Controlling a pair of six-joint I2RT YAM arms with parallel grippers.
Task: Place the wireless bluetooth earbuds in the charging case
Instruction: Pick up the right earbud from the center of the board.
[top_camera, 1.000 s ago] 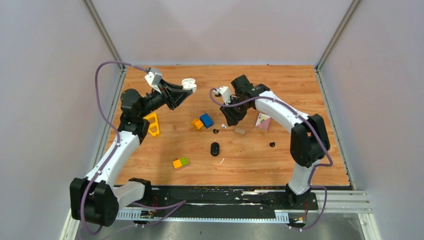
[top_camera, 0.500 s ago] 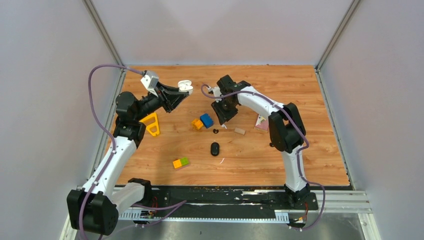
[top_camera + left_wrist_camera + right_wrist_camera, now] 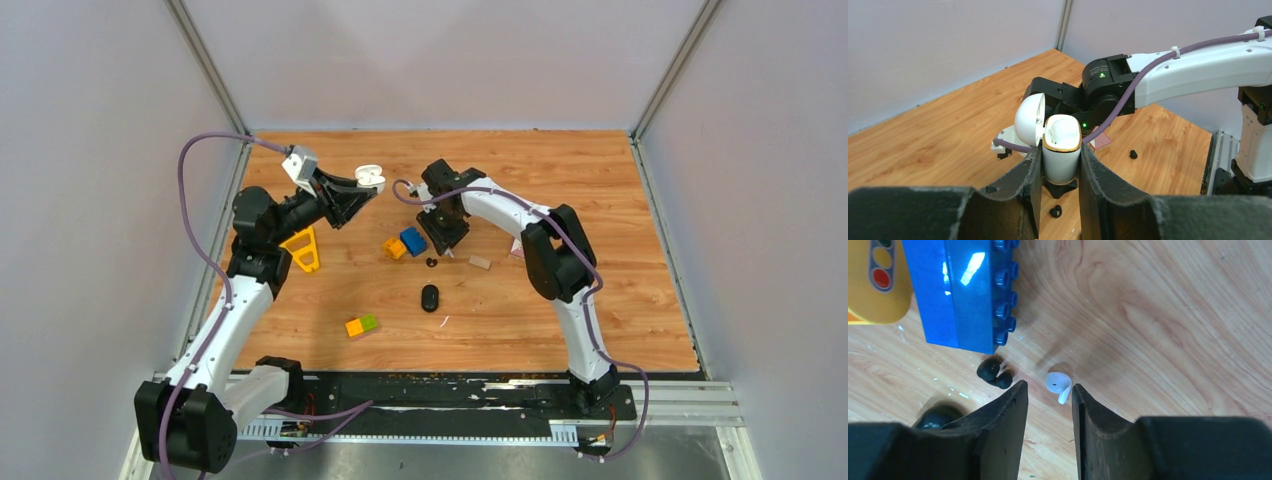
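My left gripper [image 3: 1060, 167] is shut on a white charging case [image 3: 1061, 150] with a gold rim and holds it upright in the air, lid open; it also shows in the top view [image 3: 369, 179]. My right gripper [image 3: 1049, 388] is open and points down at the table. A white stemmed earbud [image 3: 1058, 383] lies just beyond its fingertips, untouched, and appears in the top view [image 3: 449, 254]. A black earbud [image 3: 994, 373] lies left of it. A second black earbud [image 3: 1133, 154] lies further right. No other white bud shows.
A blue block [image 3: 963, 290] and a yellow block [image 3: 878, 280] sit just beyond the buds. A black case [image 3: 430, 298], an orange-green block [image 3: 362, 325], a yellow piece [image 3: 305, 248] and a small wooden piece [image 3: 480, 262] lie around.
My right arm has swung left and come down over the white earbud beside the blue block. My left gripper with the case has shifted slightly left.
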